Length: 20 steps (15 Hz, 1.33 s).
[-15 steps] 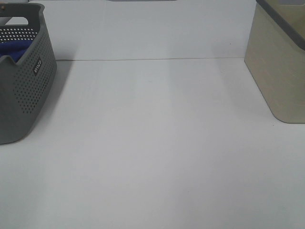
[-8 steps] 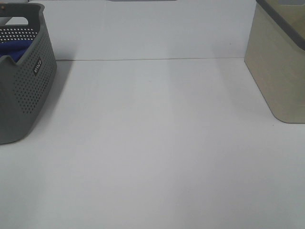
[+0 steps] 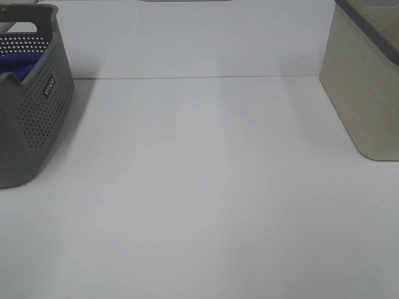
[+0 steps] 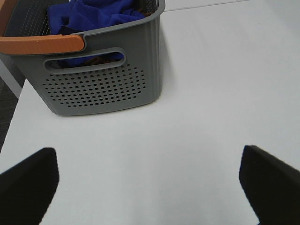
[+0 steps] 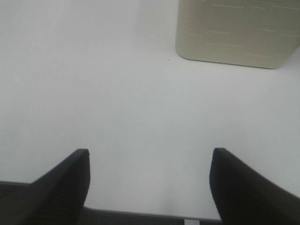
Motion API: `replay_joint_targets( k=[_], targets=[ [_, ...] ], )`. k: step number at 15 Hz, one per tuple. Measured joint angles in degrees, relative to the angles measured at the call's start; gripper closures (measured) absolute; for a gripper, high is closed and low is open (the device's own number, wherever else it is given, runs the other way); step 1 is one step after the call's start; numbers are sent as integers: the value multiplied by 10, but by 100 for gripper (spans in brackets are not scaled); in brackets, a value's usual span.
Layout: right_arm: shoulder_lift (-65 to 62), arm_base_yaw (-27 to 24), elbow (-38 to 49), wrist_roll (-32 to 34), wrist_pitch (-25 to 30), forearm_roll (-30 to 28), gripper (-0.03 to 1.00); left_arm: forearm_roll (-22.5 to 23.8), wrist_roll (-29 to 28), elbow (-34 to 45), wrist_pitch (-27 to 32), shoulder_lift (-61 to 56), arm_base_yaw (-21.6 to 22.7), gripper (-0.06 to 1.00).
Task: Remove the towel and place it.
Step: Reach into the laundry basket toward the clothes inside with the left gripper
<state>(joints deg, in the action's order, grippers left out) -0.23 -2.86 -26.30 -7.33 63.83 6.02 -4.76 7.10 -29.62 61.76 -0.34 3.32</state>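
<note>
Hovering left gripper (image 4: 149,187): you had its jaws spread wide over the white table (image 3: 199,199), clamping nothing, aimed at the grey basket (image 4: 103,89).
Right gripper (image 5: 150,187): you had its jaws likewise far apart and empty, pointed toward the beige bin (image 5: 234,33).
Overhead view: basket sat at ten o'clock, bin at two o'clock, well apart.
Towel (image 4: 93,16): deep blue, crumpled in a heap inside the basket, reaching near its rim behind the orange handle (image 4: 42,44).
</note>
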Motion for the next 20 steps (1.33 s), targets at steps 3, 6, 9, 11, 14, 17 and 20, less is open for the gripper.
replay_joint_targets(
  k=[3, 6, 9, 11, 14, 17, 20],
  targets=[
    [0, 0, 0, 0, 0, 0, 26, -1, 0, 0, 0, 0, 0, -5],
    [0, 0, 0, 0, 0, 0, 26, -3, 13, -26, 18, 58, 0, -5],
    [0, 0, 0, 0, 0, 0, 26, -12, 88, -120, 49, 176, 0, -5],
    [0, 0, 0, 0, 0, 0, 26, -34, 144, -213, 68, 296, 0, -5],
    [0, 0, 0, 0, 0, 0, 26, -23, 324, -352, 79, 474, 0, -5],
    [0, 0, 0, 0, 0, 0, 26, 18, 446, -480, 79, 646, 0, -5],
    [0, 0, 0, 0, 0, 0, 26, 66, 483, -594, 78, 792, 0, -5]
  ],
)
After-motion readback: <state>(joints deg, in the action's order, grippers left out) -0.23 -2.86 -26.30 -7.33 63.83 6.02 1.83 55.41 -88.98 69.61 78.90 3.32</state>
